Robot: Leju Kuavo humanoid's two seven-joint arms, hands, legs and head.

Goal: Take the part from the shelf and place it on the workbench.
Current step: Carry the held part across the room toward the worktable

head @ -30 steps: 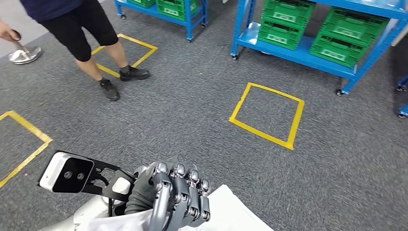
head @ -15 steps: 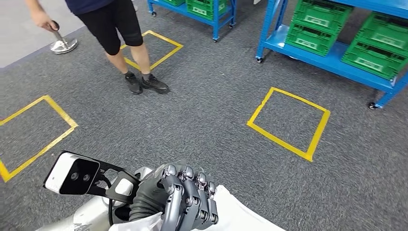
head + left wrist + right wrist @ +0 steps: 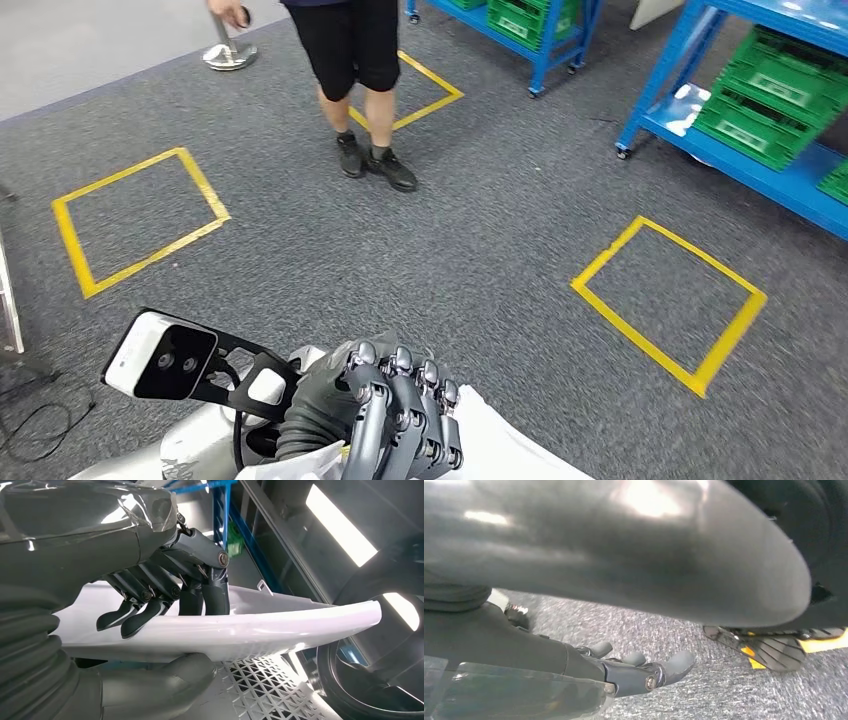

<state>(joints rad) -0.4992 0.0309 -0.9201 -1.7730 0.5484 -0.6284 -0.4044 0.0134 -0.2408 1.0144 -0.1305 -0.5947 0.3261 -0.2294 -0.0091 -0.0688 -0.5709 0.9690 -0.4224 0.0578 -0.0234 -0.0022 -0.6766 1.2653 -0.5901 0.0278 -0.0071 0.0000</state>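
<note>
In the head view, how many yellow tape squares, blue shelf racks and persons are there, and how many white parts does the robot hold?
yellow tape squares: 3
blue shelf racks: 2
person: 1
white part, held by the left hand: 1
Total: 7

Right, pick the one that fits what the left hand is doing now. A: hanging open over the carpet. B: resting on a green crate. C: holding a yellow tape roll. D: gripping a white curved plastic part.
D: the left hand grips the white curved plastic part, dark fingers over its upper face and the thick grey thumb beneath.
</note>
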